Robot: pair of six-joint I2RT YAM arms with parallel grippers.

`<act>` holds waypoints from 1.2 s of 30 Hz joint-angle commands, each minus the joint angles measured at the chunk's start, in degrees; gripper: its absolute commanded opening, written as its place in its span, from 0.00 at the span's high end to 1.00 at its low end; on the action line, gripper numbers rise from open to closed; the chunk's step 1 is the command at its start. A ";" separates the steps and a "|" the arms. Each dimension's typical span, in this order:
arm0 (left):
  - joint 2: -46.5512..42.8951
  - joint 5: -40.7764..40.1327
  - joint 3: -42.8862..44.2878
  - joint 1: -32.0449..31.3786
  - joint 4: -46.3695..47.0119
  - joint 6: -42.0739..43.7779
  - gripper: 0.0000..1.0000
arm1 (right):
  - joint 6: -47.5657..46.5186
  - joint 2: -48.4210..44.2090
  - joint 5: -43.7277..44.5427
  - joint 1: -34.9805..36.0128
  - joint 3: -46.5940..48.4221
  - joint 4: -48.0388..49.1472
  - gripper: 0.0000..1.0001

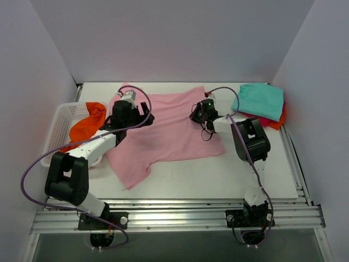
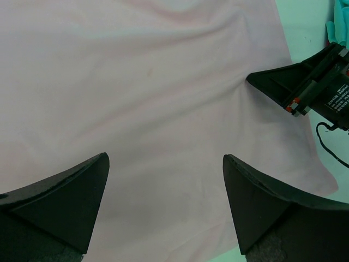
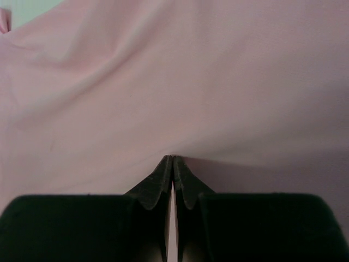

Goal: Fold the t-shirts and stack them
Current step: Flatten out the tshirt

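Note:
A light pink t-shirt (image 1: 169, 131) lies spread flat across the middle of the table, one sleeve trailing toward the near left. My left gripper (image 1: 145, 117) hovers over its left part, open wide, with only pink cloth (image 2: 152, 98) between the fingers (image 2: 82, 196). My right gripper (image 1: 196, 112) is at the shirt's right edge and is shut, its tips (image 3: 173, 158) pinching pink cloth (image 3: 191, 82). The left wrist view shows that right gripper (image 2: 256, 79) pressed to the shirt. A folded teal t-shirt (image 1: 260, 100) rests on a red one (image 1: 277, 121) at the back right. An orange t-shirt (image 1: 90, 123) hangs out of the basket.
A white mesh basket (image 1: 59, 123) stands at the left edge of the table. White walls close in the back and both sides. A metal rail (image 1: 174, 215) runs along the near edge by the arm bases.

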 commanded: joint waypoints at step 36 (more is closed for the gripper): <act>-13.49 -13.30 5.73 -2.54 -8.21 -4.31 0.03 | -5.92 -35.89 31.37 5.14 -2.04 -22.50 0.27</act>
